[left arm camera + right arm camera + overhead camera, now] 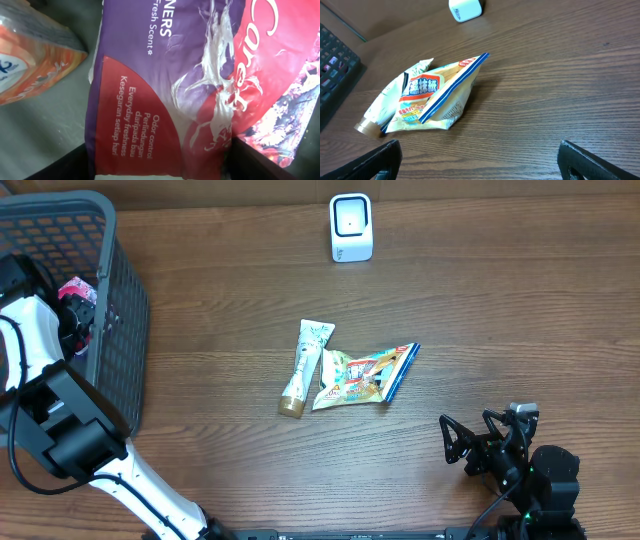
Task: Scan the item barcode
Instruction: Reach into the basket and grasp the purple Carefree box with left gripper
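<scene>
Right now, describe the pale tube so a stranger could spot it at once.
Start at the brown wooden table and find the two items lying mid-table, below the small white box-shaped scanner. The pale squeeze tube is the left one, touching the crinkled foil packet with a blue edge. Only it is slim and ends in a gold cap.

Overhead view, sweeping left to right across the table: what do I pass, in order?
basket → tube → blue-edged packet → right arm. The scanner sits farther back, in line with the packet, so I leave it out of the order.
</scene>
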{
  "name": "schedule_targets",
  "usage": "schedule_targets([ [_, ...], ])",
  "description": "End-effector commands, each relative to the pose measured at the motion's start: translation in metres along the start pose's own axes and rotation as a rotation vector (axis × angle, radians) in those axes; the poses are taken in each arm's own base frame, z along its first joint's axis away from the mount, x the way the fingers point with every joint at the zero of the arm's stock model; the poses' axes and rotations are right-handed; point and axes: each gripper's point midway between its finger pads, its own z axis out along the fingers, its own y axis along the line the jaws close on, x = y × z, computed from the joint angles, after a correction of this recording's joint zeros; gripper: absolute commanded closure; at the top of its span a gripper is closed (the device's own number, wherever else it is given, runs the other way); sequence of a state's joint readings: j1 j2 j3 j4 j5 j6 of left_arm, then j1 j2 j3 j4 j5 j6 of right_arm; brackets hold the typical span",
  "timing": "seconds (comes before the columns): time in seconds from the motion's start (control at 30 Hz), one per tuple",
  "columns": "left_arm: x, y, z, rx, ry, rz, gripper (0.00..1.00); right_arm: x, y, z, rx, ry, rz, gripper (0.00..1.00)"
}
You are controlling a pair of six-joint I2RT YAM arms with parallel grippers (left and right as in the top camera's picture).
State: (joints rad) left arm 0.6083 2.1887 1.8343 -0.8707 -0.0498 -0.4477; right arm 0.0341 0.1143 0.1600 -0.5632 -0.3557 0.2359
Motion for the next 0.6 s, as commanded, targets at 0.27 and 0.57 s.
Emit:
schedule_targets([
  [0.27, 0.016, 0.022, 0.017, -0.099, 0.089, 0.108, 0.96, 0.004, -0.002, 0.000, 0.008, 0.013, 0.004, 0.00],
  [0.57, -0.036, 0.000, -0.115, 0.010, -0.121, 0.050, 0.96, 0.004, -0.002, 0.000, 0.008, 0.013, 0.004, 0.00],
])
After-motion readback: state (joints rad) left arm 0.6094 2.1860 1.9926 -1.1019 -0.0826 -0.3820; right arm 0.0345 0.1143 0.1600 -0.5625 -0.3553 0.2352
